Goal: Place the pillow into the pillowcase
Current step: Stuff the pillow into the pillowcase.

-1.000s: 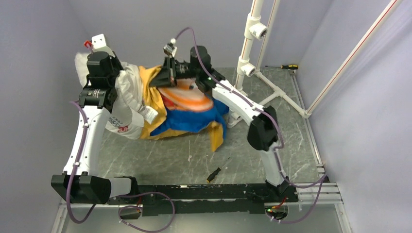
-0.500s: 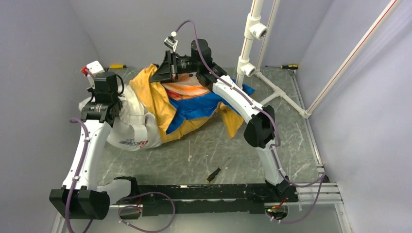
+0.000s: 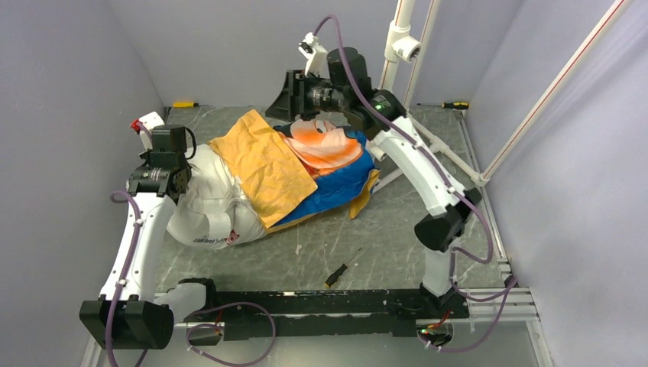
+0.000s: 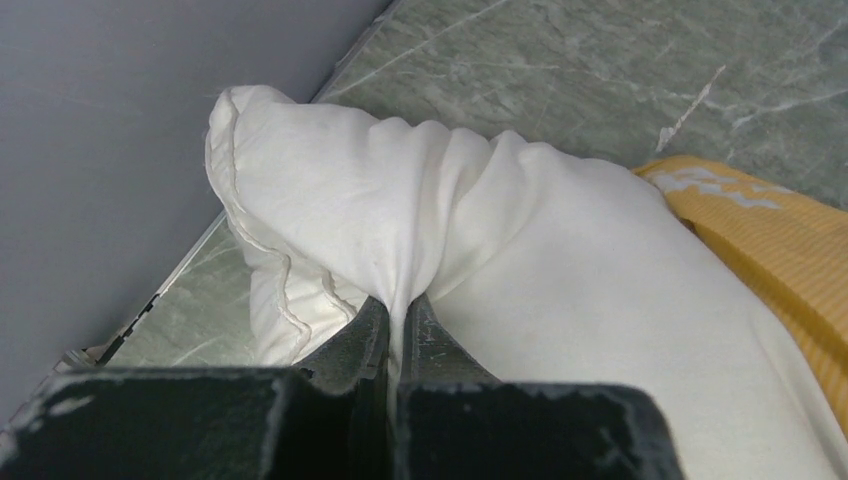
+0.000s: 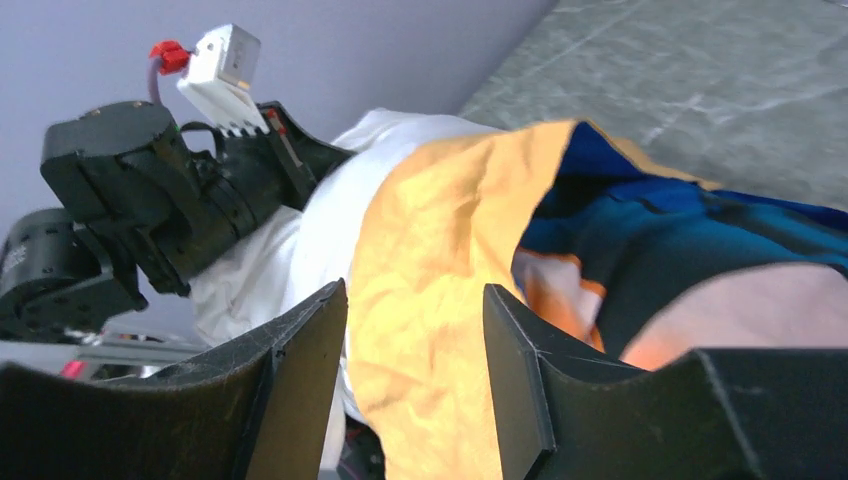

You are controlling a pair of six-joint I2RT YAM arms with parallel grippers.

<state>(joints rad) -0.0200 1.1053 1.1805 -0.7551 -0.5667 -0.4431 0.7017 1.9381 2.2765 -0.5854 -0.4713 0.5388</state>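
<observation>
Pillow (image 3: 200, 205) lies on the bench (image 3: 382, 229), left side, one end under the orange-blue pillowcase (image 3: 264, 164). L claw (image 4: 400, 322) is pinched tight on a pillow corner. R claw (image 5: 412, 296) is apart, holds nothing, up over the pillowcase.

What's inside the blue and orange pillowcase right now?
The plump white stuffed pillow runs under the orange flap of the blue-and-orange fabric pillowcase; one end sticks out. How far in it reaches is covered.
</observation>
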